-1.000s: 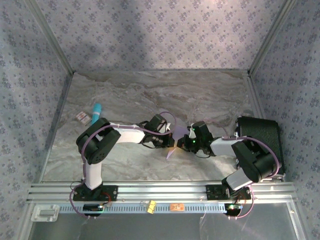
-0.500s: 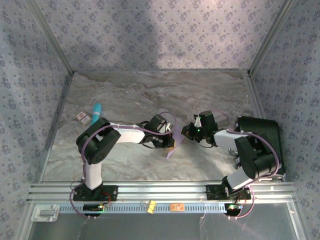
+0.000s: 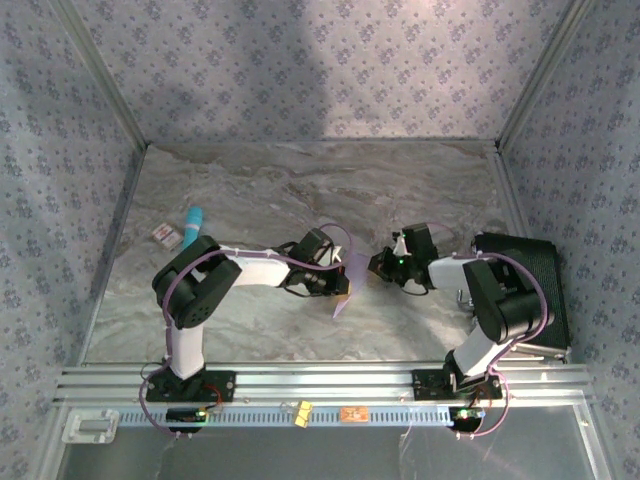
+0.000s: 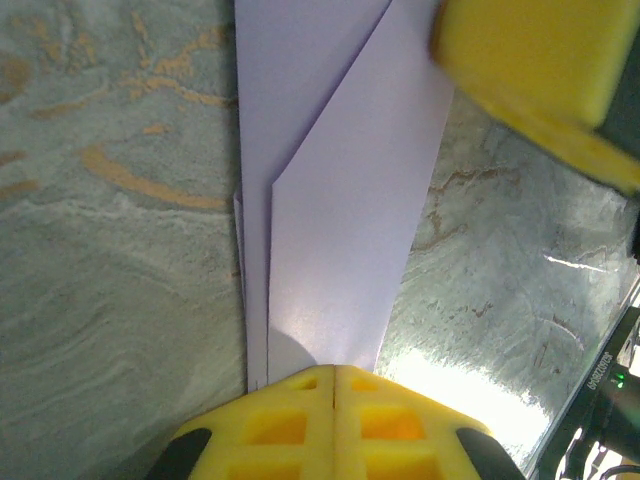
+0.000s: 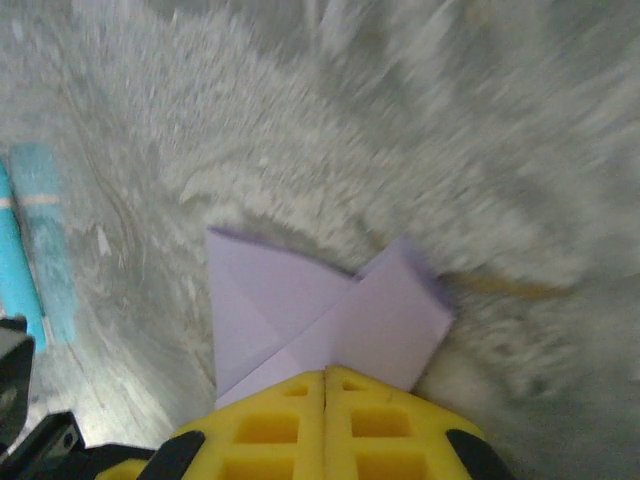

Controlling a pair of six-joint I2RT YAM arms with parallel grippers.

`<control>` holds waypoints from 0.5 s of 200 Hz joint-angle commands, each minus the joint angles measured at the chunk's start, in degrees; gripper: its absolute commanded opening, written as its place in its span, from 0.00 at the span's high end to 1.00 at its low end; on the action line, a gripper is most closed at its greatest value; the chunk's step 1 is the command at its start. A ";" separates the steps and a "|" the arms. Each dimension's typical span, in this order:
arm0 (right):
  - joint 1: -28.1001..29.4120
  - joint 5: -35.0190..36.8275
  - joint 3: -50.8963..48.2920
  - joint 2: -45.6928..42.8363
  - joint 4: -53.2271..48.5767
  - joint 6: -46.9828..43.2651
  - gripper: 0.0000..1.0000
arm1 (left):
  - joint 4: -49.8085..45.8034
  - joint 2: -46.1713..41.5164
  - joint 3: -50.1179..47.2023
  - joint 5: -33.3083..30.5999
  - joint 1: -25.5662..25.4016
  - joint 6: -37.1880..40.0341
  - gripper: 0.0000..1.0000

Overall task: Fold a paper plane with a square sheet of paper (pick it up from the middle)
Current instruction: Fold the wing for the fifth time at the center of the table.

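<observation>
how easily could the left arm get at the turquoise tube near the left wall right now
Probably not straight away: the left gripper is shut on the folded lavender-purple paper sheet, which the right gripper is sliding along. Nothing seems to block the turquoise tube, but it must let go first.

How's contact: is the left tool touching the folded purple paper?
Touching. In the left wrist view the left tool is shut, and the folded purple paper runs straight into the seam between its yellow fingertips, pinched there with no gap.

1 camera looks down from above; 2 wrist cameras sit close over the shared paper plane point(image 4: 330, 230).
</observation>
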 commanded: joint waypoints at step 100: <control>1.86 0.15 -1.37 -6.77 0.11 0.76 0.93 | -10.50 1.86 -2.48 -4.35 0.15 0.80 1.00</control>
